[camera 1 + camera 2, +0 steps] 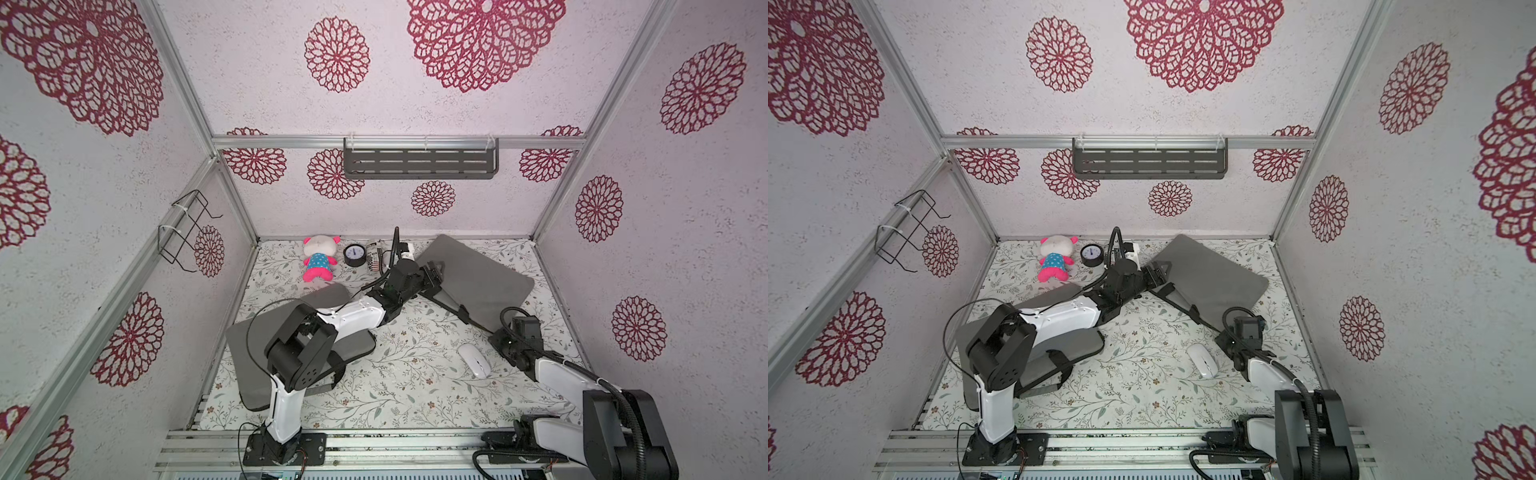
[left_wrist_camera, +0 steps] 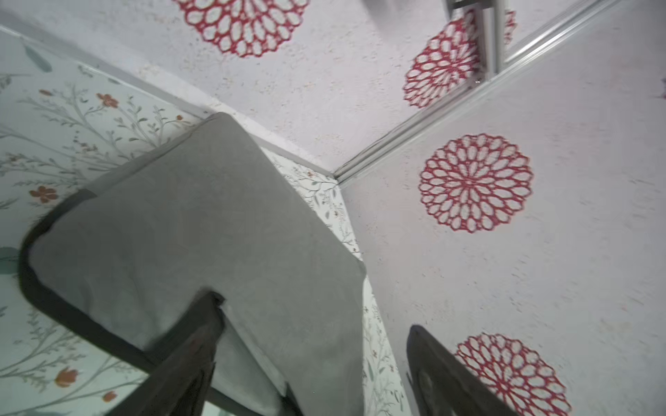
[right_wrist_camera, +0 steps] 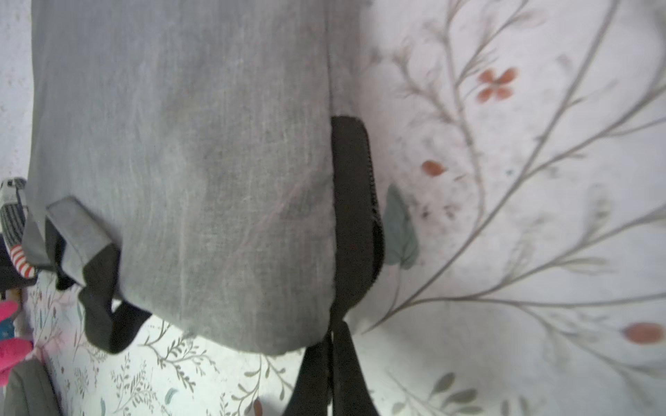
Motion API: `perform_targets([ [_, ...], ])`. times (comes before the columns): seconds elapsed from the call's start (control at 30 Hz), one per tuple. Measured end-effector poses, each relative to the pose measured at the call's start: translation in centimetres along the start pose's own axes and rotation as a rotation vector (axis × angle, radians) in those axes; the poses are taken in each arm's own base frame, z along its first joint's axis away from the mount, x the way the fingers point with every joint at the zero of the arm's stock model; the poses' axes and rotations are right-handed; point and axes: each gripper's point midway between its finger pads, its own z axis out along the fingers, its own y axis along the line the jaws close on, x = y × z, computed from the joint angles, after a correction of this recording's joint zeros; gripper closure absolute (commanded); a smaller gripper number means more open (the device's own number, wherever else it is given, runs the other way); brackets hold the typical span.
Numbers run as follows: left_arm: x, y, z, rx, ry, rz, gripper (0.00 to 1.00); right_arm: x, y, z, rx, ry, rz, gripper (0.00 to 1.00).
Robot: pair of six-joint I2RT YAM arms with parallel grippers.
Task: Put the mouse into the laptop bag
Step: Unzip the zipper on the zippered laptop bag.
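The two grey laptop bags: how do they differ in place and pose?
The far bag lies askew by the back wall; the near bag lies at the left side, partly hidden under the left arm. The open left gripper is at the far bag's corner; neither gripper is at the near bag. Both are grey, with black straps.

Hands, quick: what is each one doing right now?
Left hand: open, over the laptop bag's corner.
Right hand: shut at the bag's edge; grip unclear.

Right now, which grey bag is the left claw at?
The far grey bag, angled near the back wall: the left claw sits at its edge. The near grey bag lies under the left arm.
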Motion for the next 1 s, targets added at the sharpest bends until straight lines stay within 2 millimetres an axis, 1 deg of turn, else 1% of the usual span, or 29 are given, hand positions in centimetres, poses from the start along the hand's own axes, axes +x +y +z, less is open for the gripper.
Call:
perform_targets([
  [0.07, 1.0, 3.9, 1.5, -0.075, 0.042, -0.027, 0.11, -1.2, -1.3, -0.3, 0.037, -0.026, 0.031, 1.0],
  [0.13, 1.9, 7.6, 2.6, -0.16, 0.078, -0.045, 0.1, -1.8, -2.3, -0.5, 0.064, -0.043, 0.047, 1.0],
  [0.2, 2.6, 10.1, 3.5, -0.223, 0.115, -0.058, 0.1, -2.3, -2.7, -0.7, 0.077, -0.052, 0.05, 1.0],
  [0.27, 3.2, 11.3, 4.2, -0.251, 0.142, -0.075, 0.1, -2.4, -2.9, -0.8, 0.084, -0.053, 0.042, 1.0],
  [0.37, 3.9, 11.8, 4.7, -0.261, 0.171, -0.09, 0.1, -2.6, -3.1, -0.9, 0.093, -0.051, 0.029, 1.0],
  [0.47, 4.2, 11.7, 4.8, -0.253, 0.187, -0.105, 0.15, -2.6, -3.4, -1.0, 0.1, -0.049, 0.017, 1.0],
  [0.5, 4.3, 11.6, 4.8, -0.249, 0.191, -0.111, 0.19, -2.6, -3.3, -1.1, 0.099, -0.05, 0.012, 1.0],
  [0.57, 4.5, 11.4, 4.9, -0.235, 0.202, -0.123, 0.31, -2.7, -3.3, -1.2, 0.095, -0.053, 0.004, 1.0],
  [0.63, 4.8, 11.2, 5.1, -0.224, 0.211, -0.134, 0.5, -2.8, -3.0, -1.5, 0.085, -0.058, 0.001, 1.0],
  [0.73, 5.2, 11.4, 5.4, -0.22, 0.22, -0.153, 0.7, -2.8, -2.8, -1.7, 0.07, -0.059, 0.002, 1.0],
  [0.83, 5.5, 12.1, 5.6, -0.228, 0.227, -0.171, 0.82, -2.3, -2.8, -1.7, 0.055, -0.041, 0.006, 1.0],
  [1.0, 5.6, 11.8, 5.8, -0.222, 0.215, -0.167, 0.92, -1.3, -2.5, -1.7, 0.028, -0.016, 0.006, 1.0],
])
